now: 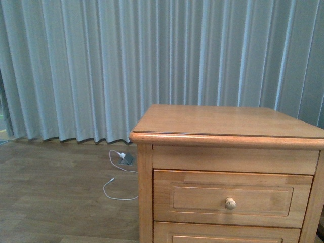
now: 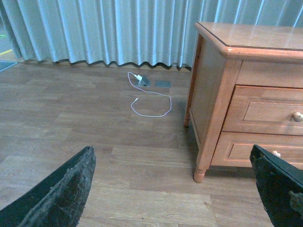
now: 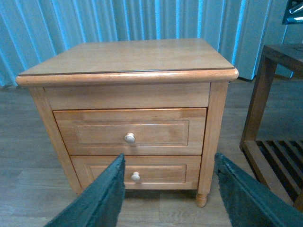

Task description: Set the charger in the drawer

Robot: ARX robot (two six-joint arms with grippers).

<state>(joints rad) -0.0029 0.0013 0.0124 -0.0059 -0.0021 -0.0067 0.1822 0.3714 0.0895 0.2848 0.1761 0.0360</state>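
Charger in sight: two of the three views show it, not on the nightstand top (image 1: 223, 120) but on the floor (image 2: 71, 118), to the left of the nightstand. The drawer (image 3: 130, 131) meant to receive it stands shut, straight ahead of the right claw (image 3: 169, 161) and a little above it, its pale knob (image 3: 129, 138) facing the fingers. Both claws are spread wide and empty; the left claw (image 2: 171, 156) hangs over bare boards, with the nightstand off to its right-hand finger's side.

Well ahead of the left claw, near the curtain (image 2: 109, 28), lies a thin white cable (image 2: 151, 101) with a white plug in a grey floor socket; this is the charger.

As a judgement, a charger should be light, with a hard plug body and a limp lead that will trail and snag. The firm body is the place to pinch, not the lead.

The lower drawer (image 3: 132, 171) is partly masked by the right claw's fingers. A slatted wooden rack (image 3: 274, 118) beside the nightstand is cut off at the frame edge.
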